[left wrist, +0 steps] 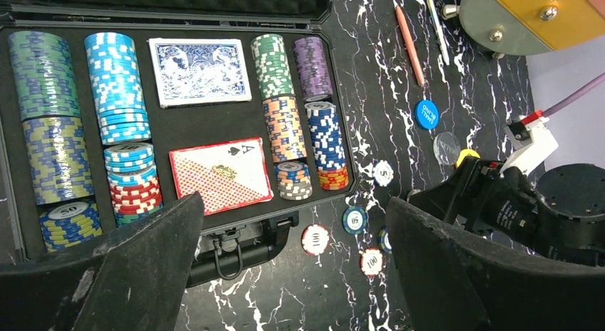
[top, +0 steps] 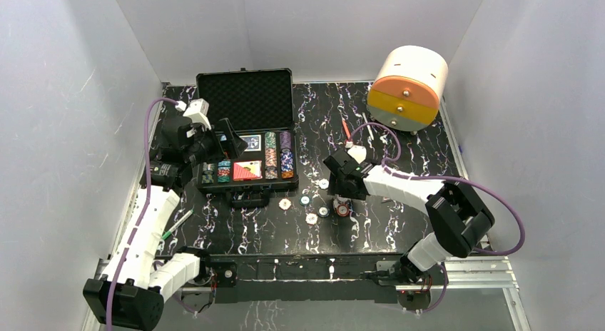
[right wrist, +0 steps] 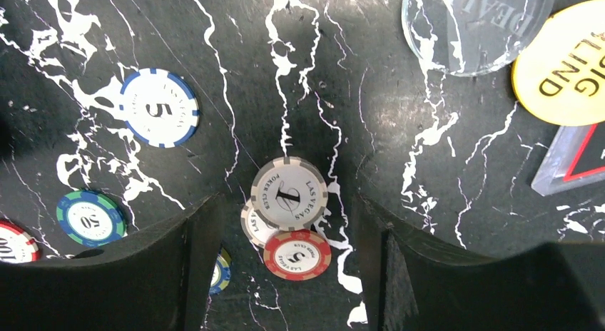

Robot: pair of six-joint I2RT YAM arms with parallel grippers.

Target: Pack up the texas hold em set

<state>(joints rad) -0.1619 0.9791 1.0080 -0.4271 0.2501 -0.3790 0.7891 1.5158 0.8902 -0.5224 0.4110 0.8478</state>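
Black marbled table (top: 399, 231) | left gripper (left wrist: 292, 206) spread, empty, over case (top: 246, 95) | right gripper (right wrist: 285, 202) unclenched astride loose chips (right wrist: 289, 194) right of case; we judge: aligned to pinch.

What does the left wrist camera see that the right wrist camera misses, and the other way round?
Only the left wrist view: the open black case, its chip stacks, a blue card deck, a red card deck, an orange pen and the big cylinder. Only the right wrist view: a grey 1 chip and a red 5 chip piled together. Both: the blue-edged 5 chip, the green 50 chip and the clear dealer button.
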